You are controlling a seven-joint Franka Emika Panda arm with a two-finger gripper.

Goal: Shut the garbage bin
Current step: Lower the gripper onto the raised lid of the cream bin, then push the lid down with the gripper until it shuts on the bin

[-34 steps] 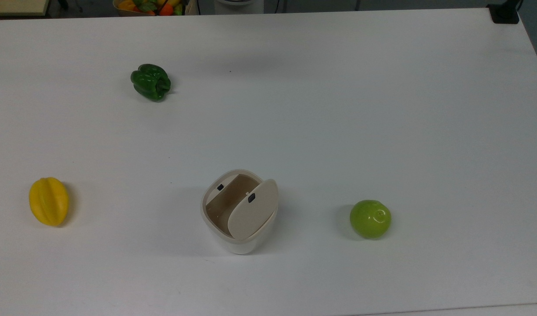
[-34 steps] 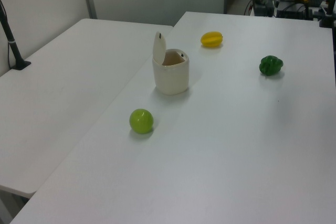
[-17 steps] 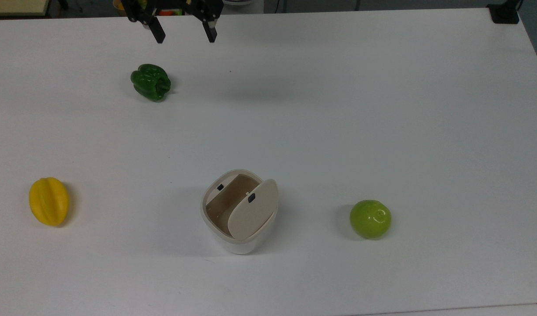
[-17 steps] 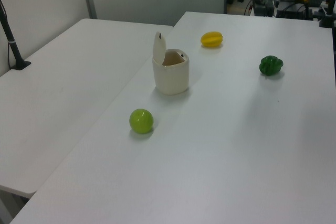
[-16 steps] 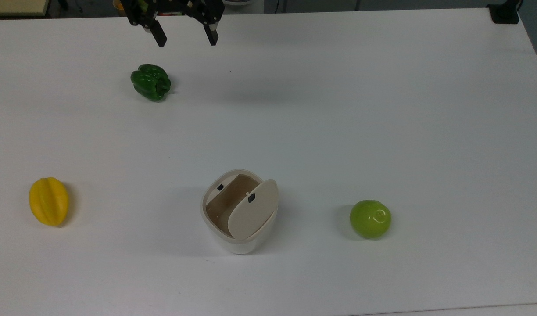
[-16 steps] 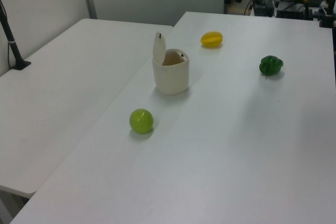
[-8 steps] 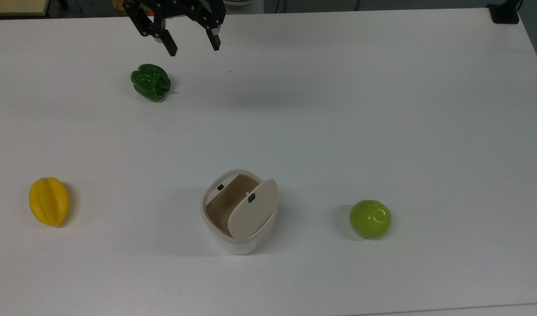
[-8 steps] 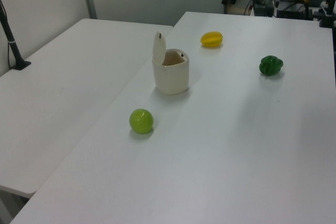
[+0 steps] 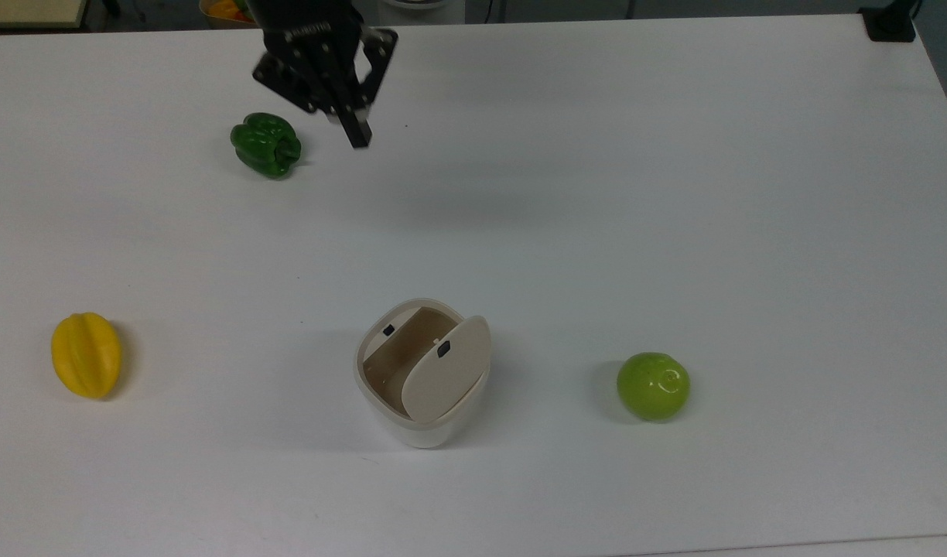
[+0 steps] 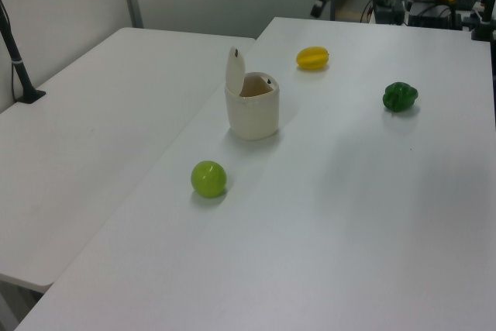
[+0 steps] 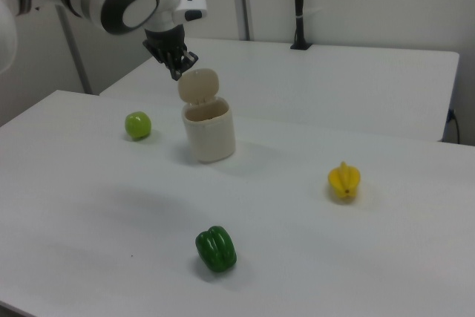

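Pincer [image 9: 357,133] in the top view hangs high over the table's [image 9: 675,193] far side beside the green pepper [image 9: 266,144], well apart from the garbage bin [image 9: 421,371]; its fingers are closed together. Left view: the bin stands mid-table between the lime [image 10: 209,179] and the starfruit [image 10: 313,58], its lid [image 10: 233,72] upright, so the opening faces up and closing is not yet done. Right view: the lid leans back over the rim, likely needing a push from behind its hinge side.

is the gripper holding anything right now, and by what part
Nothing is held. The gripper is in the air, apart from the garbage bin, whose lid stands open, and nothing shows at its tip.
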